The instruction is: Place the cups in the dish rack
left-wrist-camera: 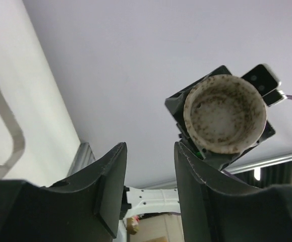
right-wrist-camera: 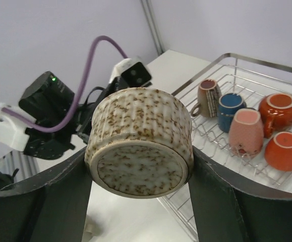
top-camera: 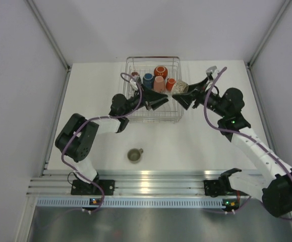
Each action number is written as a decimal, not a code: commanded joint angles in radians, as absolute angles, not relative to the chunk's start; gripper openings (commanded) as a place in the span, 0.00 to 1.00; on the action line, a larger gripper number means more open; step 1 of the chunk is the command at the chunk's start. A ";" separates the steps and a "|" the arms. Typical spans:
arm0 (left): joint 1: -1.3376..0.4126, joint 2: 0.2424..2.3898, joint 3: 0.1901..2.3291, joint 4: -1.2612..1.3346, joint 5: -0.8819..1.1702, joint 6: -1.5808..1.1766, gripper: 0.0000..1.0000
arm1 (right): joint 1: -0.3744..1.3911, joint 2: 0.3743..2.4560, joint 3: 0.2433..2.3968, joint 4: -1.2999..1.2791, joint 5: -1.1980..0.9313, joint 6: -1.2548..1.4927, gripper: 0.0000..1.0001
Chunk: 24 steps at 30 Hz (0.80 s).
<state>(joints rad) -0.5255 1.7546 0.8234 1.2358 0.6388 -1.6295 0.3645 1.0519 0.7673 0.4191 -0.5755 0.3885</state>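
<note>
The right gripper [right-wrist-camera: 139,162] is clamped on a speckled cup [right-wrist-camera: 140,143], its two dark fingers pressing on opposite sides of the ribbed wall. The cup is squat and cream-coloured, flecked all over with brown, and it is held on its side. Its flat, unglazed base faces the right wrist camera, and its open mouth [left-wrist-camera: 225,113] faces the left wrist camera, which shows a mottled inside. In the overhead view the speckled cup [top-camera: 181,86] sits at the right edge of the dish rack [top-camera: 135,117], a silver wire basket with upright prongs on the far half of the white table [top-camera: 196,146]. The left gripper [top-camera: 161,103] reaches over the rack's near side and points toward the cup. Its jaws stand apart with nothing between them, and they do not touch the cup. Five cups are in the rack: a brown cup [right-wrist-camera: 209,98] at the left, a dark blue cup [right-wrist-camera: 231,107] beside it, and a pink cup [right-wrist-camera: 246,132] that appears to stand mouth-down. A large orange cup [right-wrist-camera: 281,111] with a pale rim and a small orange cup [right-wrist-camera: 283,150] lie toward the right. An olive cup [top-camera: 134,155] stands upright on the near part of the table between the two arms, well apart from the rack, with its handle to the right. A purple cable [right-wrist-camera: 93,70] loops along the left arm.
</note>
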 commanded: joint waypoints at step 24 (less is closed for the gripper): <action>-0.460 1.170 1.013 -0.041 -0.090 -0.474 0.49 | 0.514 1.713 1.575 -0.710 -0.206 0.081 0.00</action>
<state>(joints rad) -0.4622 1.2137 1.0191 -0.0051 -0.0235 -0.5388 0.4953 1.7069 1.4872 -0.6563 -0.2539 0.1066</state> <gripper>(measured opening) 0.491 0.675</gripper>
